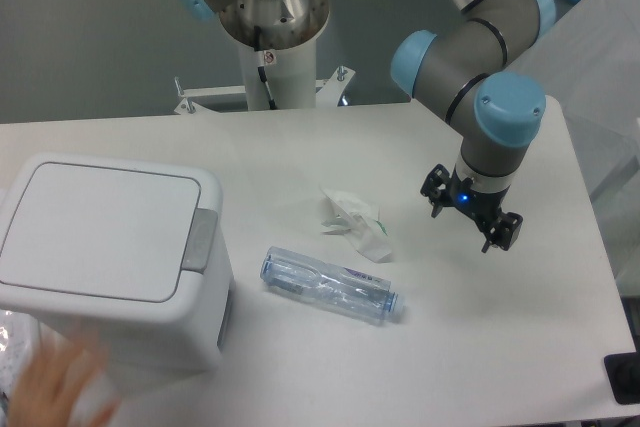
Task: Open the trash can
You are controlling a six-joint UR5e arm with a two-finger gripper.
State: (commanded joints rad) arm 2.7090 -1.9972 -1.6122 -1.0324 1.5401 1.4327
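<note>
The trash can is a large white boxy bin at the front left of the table. Its flat white lid lies shut, and a grey push-button tab sits on its right edge. My gripper hangs above the table at the right, far from the bin. Its two dark fingers stand apart with nothing between them.
A clear plastic bottle lies on its side right of the bin. A crumpled white wrapper lies just behind it. A blurred hand shows at the bin's front left corner. The table's right edge is near my gripper.
</note>
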